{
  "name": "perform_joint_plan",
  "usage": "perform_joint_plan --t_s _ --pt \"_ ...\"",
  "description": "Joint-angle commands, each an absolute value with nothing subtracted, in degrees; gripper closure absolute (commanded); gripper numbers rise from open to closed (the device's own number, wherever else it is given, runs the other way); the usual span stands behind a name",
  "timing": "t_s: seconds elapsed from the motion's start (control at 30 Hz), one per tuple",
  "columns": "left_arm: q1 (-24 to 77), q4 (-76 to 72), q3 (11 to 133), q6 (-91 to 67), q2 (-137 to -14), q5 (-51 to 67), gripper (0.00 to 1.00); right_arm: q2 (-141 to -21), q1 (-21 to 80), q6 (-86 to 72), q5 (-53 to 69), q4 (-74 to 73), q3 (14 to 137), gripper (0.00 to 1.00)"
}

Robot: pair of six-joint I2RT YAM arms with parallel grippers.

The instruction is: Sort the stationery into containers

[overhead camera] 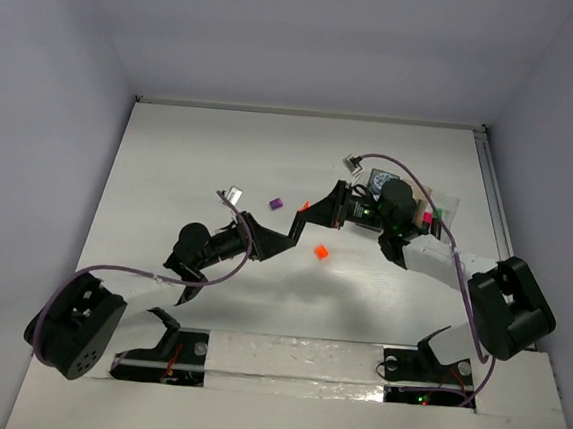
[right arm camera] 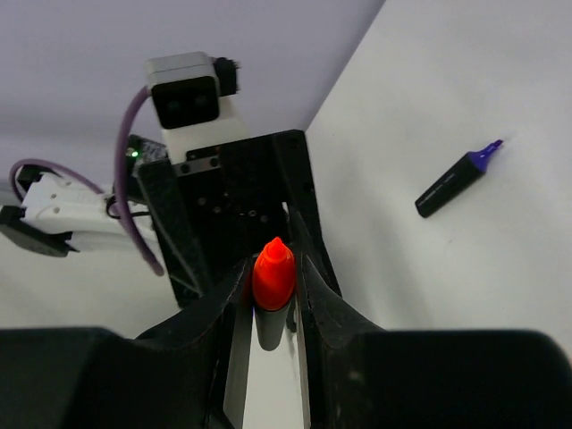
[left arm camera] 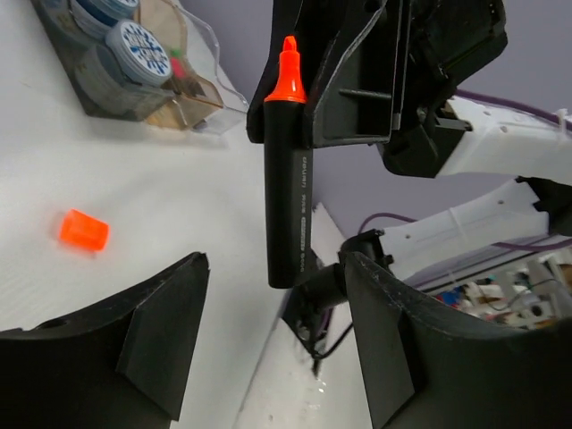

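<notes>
White print runs down the black barrel of the orange-tipped highlighter, too small for me to read. The round blue-and-white pieces carry a pattern but no words I can make out.

My right gripper is clenched on that highlighter just below its bare tip, holding it off the table. My left gripper stands released, its fingers wide of the barrel's butt end.

The left wrist view shows what the right does not: the clear box at ten o'clock of the barrel with the pieces inside, and a loose orange cap at nine. The right wrist view gives a purple-tipped highlighter lying at two o'clock — and the top view adds a purple cap.
</notes>
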State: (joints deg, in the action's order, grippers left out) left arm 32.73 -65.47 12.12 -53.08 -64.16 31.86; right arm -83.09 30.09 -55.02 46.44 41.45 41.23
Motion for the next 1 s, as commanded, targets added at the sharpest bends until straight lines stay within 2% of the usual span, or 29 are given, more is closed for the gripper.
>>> perform_joint_plan --t_s 0.0,0.1,0.37,0.6,0.97 --pt "32.3 -85.7 11.3 -60.7 -67.2 37.7 0.42 -83.6 30.1 -59.6 51.5 51.2 42.5 1.0" --pt "32.3 -91.8 11.3 -63.7 -70.7 38.9 0.48 -84.3 30.1 -61.0 51.9 52.6 42.4 1.0" --pt "32.3 -93.1 11.7 -64.3 -71.5 38.8 0.57 -86.3 30.1 -62.1 52.7 54.5 41.6 1.0" --pt "32.3 -82.1 14.0 -58.9 -66.5 37.4 0.59 -87.6 30.6 -61.5 53.1 53.6 41.8 1.0" --pt "32.3 -83.4 14.8 -60.0 -67.9 38.7 0.61 -90.3 32.3 -63.3 53.3 57.5 42.3 1.0"
